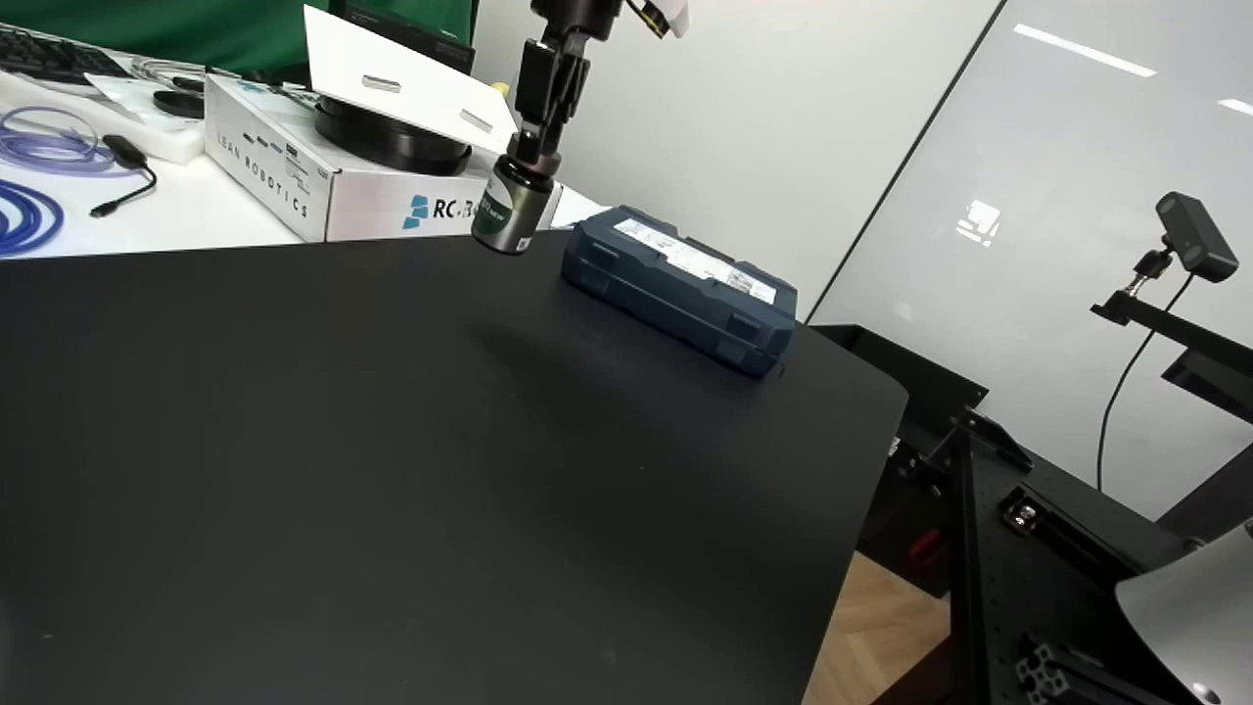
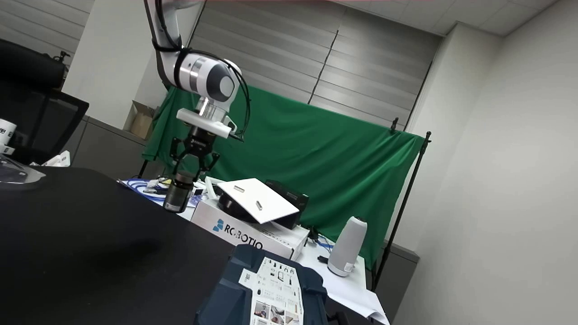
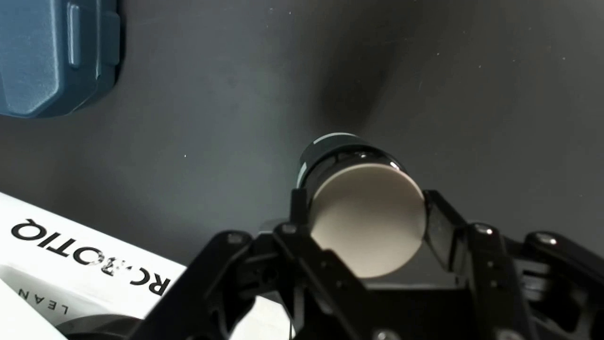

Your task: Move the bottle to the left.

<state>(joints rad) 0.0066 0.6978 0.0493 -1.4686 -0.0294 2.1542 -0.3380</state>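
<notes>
- white box (image 1: 362, 196): "ROBOTIQ" in black, kinda scuffed, upside down in the wrist view
- another face of it: "LEAN ROBOTICS"; wrist view also gets an upside-down "LEAN"
- white sticker (image 2: 276, 289) on the navy case (image 1: 675, 302): print's too tiny
- bottle (image 1: 514, 211) label (image 1: 494, 204): same, can't read it

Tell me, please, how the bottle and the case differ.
The bottle is a small cylinder; the case is a much larger box. The bottle hangs in the gripper, while the case rests on the table. The bottle shows green and silvery grey; the case is dark blue. Both are labelled.
</notes>
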